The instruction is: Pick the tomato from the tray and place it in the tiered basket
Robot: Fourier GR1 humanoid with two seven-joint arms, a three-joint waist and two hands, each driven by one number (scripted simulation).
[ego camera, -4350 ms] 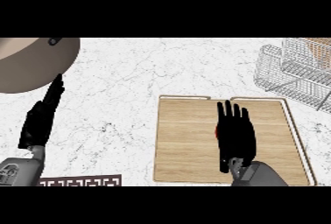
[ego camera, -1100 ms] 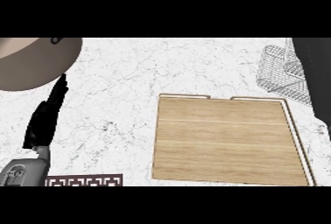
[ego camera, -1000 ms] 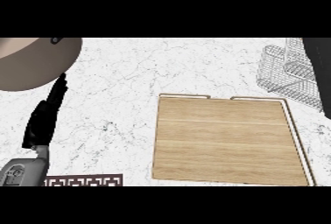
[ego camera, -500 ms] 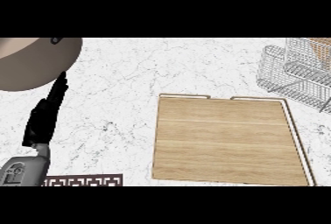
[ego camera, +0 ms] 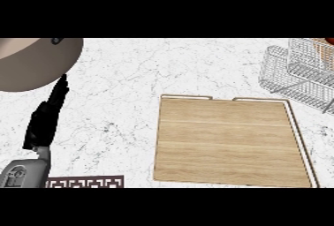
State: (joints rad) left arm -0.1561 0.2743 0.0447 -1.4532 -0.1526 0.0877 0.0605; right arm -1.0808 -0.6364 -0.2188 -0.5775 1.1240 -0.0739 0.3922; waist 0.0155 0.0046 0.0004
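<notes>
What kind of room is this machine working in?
Most likely a kitchen: a white marble counter, a wooden tray, a wire basket and a big round pan or lid at the left.

Pale wood tray, white grey-veined marble counter, white wire basket, black left hand

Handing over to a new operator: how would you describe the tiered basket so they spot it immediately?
Start at the wooden tray on the marble counter, then look past its far right corner. The tiered basket sits there at the view's right edge, the only open white wire frame; everything nearby is solid.
</notes>
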